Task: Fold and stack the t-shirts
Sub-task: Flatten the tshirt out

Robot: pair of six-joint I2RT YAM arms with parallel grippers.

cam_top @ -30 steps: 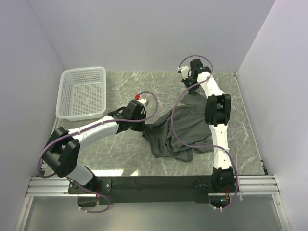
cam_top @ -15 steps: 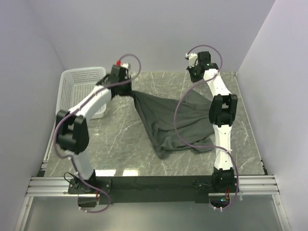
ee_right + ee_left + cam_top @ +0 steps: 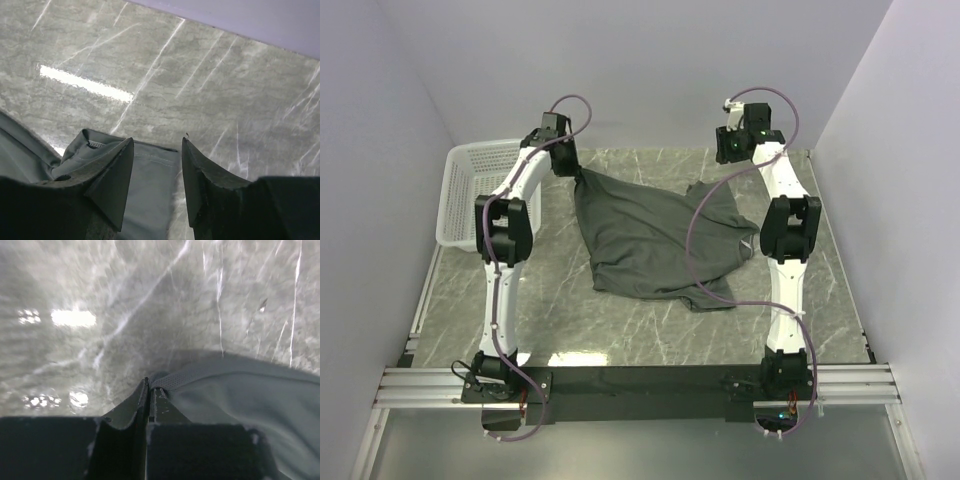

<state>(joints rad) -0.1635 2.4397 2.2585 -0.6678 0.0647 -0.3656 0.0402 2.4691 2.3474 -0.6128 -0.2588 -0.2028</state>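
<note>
A dark charcoal t-shirt (image 3: 655, 235) lies spread across the middle of the marble table. My left gripper (image 3: 567, 168) is shut on the shirt's far left corner; in the left wrist view the fingers (image 3: 150, 390) pinch a ribbed hem of the t-shirt (image 3: 240, 390). My right gripper (image 3: 728, 155) is open above the shirt's far right corner. In the right wrist view its gripper (image 3: 157, 142) stands spread with the t-shirt's edge (image 3: 150, 175) lying below, untouched.
A white mesh basket (image 3: 470, 195) stands at the far left, just beside my left arm. The purple back wall (image 3: 640, 70) is close behind both grippers. The table's near rail (image 3: 640, 380) is at the bottom.
My left gripper has pulled the shirt corner further back and left, spreading the shirt flatter. My right gripper has risen slightly and stands open off the cloth.
</note>
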